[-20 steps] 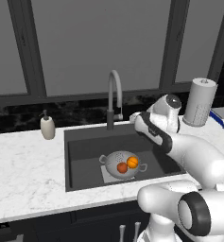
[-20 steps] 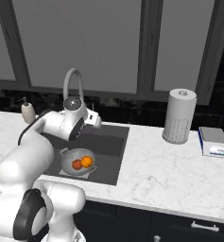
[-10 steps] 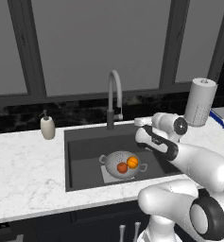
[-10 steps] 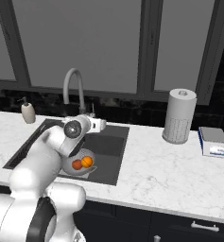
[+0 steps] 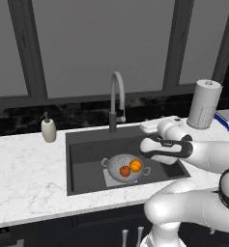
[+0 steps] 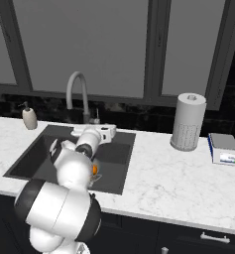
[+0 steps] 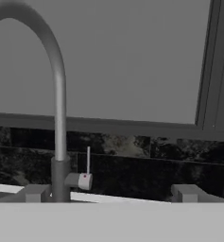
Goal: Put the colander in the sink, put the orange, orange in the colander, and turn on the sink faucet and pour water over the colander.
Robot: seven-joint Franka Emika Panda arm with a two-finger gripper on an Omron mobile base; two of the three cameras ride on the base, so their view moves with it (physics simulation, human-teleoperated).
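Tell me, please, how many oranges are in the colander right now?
2: the darker orange on the left and the brighter orange on the right, touching, inside the colander in the sink.

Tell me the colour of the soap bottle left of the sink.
Beige soap bottle; clearest in left base view.

The arm reaches forward, level, its fingers [image 7: 186, 193] spread wide apart.

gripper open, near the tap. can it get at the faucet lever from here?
Probably yes. The gripper is open and faces the sink faucet, whose side lever stands ahead between the fingertips, with nothing between. The colander sits lower, out of the way.
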